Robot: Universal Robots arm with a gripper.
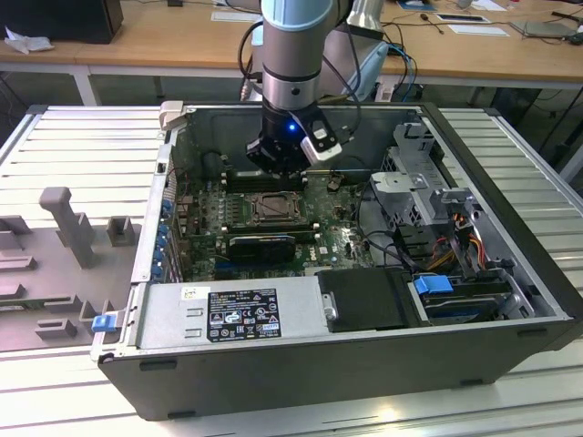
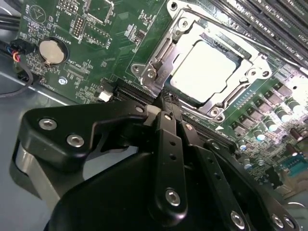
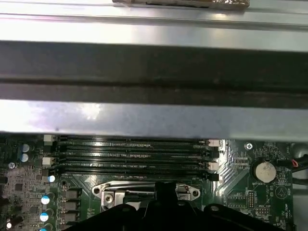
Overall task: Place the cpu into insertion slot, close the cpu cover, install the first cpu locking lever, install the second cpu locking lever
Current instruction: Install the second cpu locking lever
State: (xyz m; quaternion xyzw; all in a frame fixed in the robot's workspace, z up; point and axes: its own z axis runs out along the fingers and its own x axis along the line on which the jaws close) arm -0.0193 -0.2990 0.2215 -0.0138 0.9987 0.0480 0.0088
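The cpu [image 2: 204, 70] lies flat in the insertion slot [image 2: 144, 72], its pale metal face showing through the square opening of the cpu cover [image 2: 230, 97]. The cover lies down flat around the chip. My gripper [image 2: 166, 102] hovers just beside the socket's edge with its black fingers [image 2: 169, 139] pressed together and nothing between them. In the exterior view the gripper [image 1: 278, 168] hangs inside the open computer case just behind the insertion slot [image 1: 273, 209]. In the first wrist view the gripper [image 3: 166, 188] sits in front of the socket's metal rim [image 3: 113, 190].
The green motherboard [image 1: 332, 238] holds long black memory slots [image 3: 130, 154], a coin battery [image 2: 51, 51] and a black card [image 1: 262, 244]. A power supply [image 1: 228, 309], drive cage [image 1: 424, 182] and cables [image 1: 455, 250] crowd the case. The case wall [image 3: 144, 96] rises close behind the memory slots.
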